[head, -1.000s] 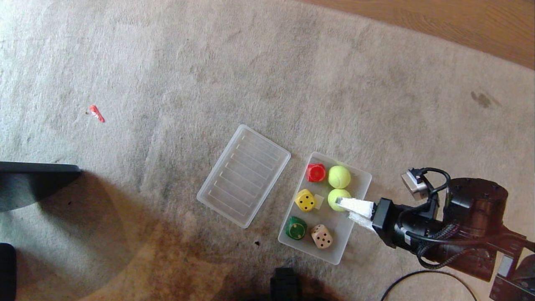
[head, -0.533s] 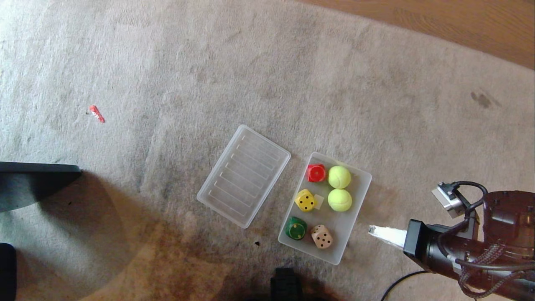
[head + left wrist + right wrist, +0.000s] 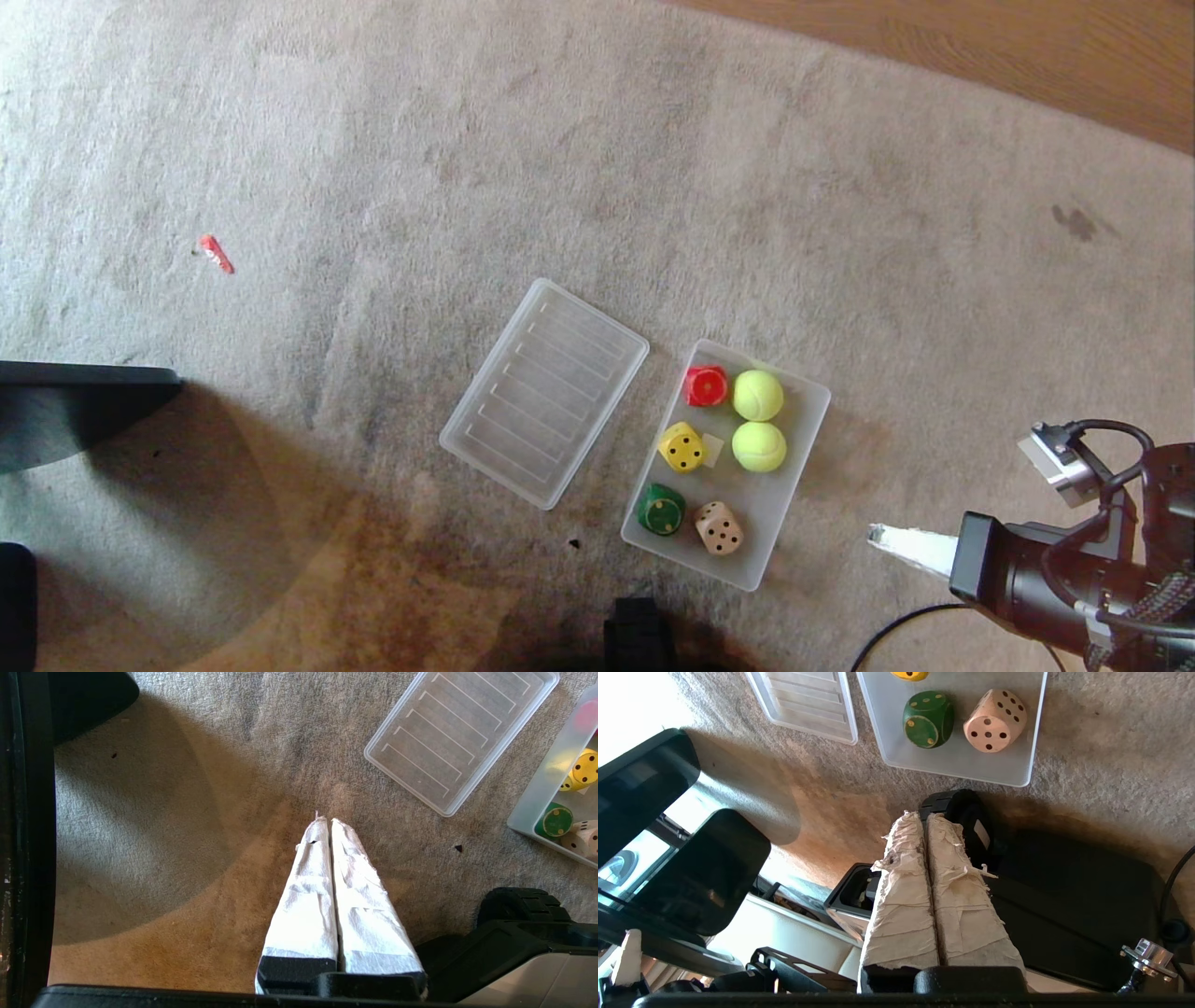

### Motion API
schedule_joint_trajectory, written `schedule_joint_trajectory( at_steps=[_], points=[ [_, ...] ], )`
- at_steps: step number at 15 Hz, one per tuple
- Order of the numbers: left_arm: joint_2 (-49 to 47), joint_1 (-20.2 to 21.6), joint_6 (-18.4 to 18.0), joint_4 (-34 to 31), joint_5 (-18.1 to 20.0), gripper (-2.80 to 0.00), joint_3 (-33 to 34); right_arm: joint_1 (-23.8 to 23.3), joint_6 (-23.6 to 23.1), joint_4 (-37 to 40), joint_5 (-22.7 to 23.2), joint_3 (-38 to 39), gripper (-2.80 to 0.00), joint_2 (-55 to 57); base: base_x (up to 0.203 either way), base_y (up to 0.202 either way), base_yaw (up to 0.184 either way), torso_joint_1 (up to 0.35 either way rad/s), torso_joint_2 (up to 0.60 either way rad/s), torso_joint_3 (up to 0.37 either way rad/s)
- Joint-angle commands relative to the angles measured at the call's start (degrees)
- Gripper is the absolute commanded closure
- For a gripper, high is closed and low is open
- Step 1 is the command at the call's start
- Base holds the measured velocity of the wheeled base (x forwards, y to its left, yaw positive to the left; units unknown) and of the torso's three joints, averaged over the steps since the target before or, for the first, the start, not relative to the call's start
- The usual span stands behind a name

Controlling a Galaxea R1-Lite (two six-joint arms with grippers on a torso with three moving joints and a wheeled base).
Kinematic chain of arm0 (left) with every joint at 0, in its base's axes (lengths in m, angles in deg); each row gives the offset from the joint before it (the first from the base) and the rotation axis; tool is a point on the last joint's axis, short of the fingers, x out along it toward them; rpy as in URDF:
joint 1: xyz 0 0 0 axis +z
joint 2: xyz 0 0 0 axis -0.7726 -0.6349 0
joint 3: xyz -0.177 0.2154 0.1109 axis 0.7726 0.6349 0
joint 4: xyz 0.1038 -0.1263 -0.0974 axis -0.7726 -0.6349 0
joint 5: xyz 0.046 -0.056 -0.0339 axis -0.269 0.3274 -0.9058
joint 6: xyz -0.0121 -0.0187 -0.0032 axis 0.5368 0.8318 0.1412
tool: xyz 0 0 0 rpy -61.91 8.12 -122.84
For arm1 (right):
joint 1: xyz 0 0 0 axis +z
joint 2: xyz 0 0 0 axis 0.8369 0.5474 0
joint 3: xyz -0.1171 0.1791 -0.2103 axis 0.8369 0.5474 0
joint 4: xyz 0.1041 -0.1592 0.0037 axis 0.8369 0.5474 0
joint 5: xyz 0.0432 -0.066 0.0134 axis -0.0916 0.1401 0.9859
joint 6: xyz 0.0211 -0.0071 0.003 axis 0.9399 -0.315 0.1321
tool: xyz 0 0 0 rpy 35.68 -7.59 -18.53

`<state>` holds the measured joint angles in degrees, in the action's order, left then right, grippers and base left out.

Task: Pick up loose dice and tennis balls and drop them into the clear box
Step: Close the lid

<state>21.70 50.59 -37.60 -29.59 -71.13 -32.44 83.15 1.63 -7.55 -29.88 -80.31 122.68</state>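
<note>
On the grey carpet [image 3: 560, 168], a small red scrap [image 3: 216, 253] is seen far out to the left, and only the head view takes it in. A dark piece of furniture [image 3: 75, 406] is cut off at the left edge. The left gripper [image 3: 325, 822] is found only in its own wrist view, clenched with the taped fingers [image 3: 308, 896] pressed together, nothing between them, hanging over bare carpet near the robot's base.

Moving right, the ribbed translucent lid [image 3: 545, 392] is laid flat on the carpet, just beside the clear box [image 3: 805, 439] but apart from it. Inside the box, six things are counted from above: the red die [image 3: 705, 385] and one tennis ball [image 3: 757, 395] at the far end, the yellow die [image 3: 681, 446] and a second tennis ball [image 3: 758, 446] in the middle, the green die [image 3: 661, 509] and the tan die [image 3: 719, 528] at the near end. No die or ball is seen loose on the carpet.

In the right wrist view only the near end of the box is caught: green and tan dice sharply, a sliver of yellow, the balls cut off.

Furthest right, the right gripper [image 3: 876, 535] is held outside the box, off its near right corner, apart from the wall. It is clenched tight and empty, as its wrist view confirms [image 3: 924, 816]. A strip of wooden floor [image 3: 980, 56] is glimpsed beyond the carpet.
</note>
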Motion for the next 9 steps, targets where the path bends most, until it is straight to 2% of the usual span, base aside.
schedule_joint_trajectory(
  at_steps=[1,4,9],
  points=[
    [0.0,0.0,0.0,0.0,0.0,0.0,0.0,0.0,-0.3,0.3,-0.3,0.1,0.0,-0.8,0.0,0.0,0.0,0.0,0.0,0.0],
    [0.0,0.0,0.0,0.0,0.0,0.0,0.0,-0.3,-8.0,8.6,-4.1,0.6,0.0,-7.8,0.0,0.0,0.0,0.0,0.0,0.0],
    [0.0,0.0,0.0,0.0,0.0,0.0,0.0,-0.3,-8.7,9.4,-4.7,0.6,0.0,-8.1,0.0,0.0,0.0,0.0,0.0,0.0]
  ],
)
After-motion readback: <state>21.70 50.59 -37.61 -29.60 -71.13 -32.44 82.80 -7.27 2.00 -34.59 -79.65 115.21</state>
